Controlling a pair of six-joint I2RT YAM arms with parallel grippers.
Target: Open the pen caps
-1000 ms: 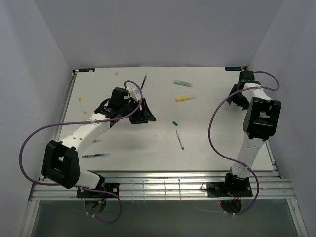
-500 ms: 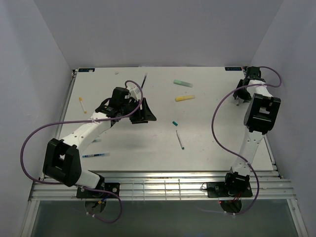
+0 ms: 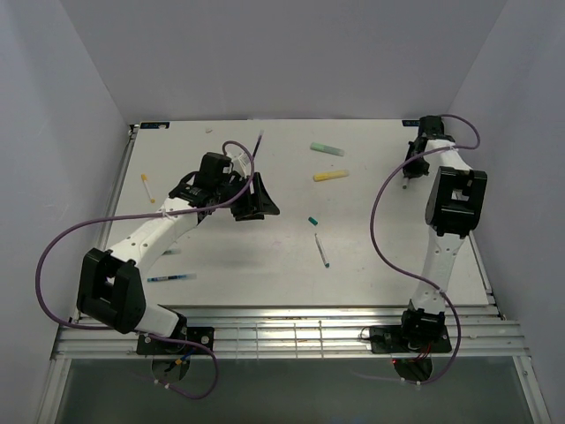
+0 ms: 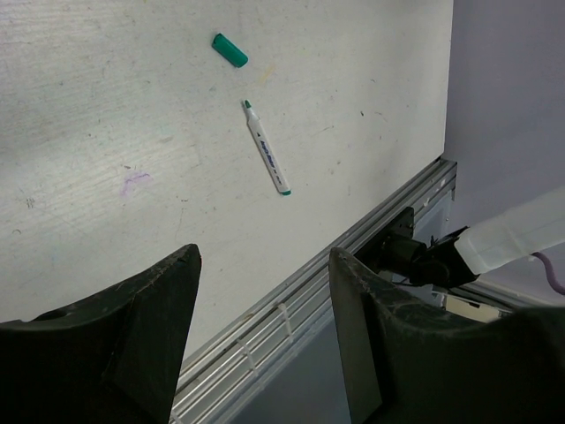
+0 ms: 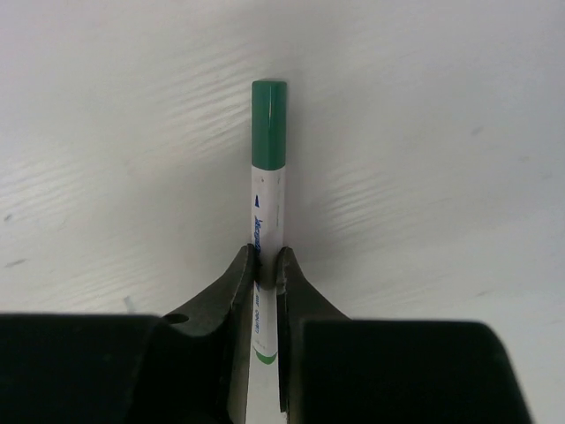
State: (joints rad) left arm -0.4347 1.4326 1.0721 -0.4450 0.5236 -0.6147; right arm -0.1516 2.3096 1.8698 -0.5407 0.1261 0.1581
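We note white links, boxy black joints on left arm point(image 3: 150, 234), right arm point(image 3: 439, 256); purple cable point(image 3: 38, 276) loops along each; left gripper point(image 4: 265, 263) matte black.

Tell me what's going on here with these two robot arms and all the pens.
The right gripper is shut on a white pen at the far right of the table, and the pen's green cap is on. The left gripper is open and holds nothing, above the middle of the table. One teal cap already lies off, close to its uncapped pen.
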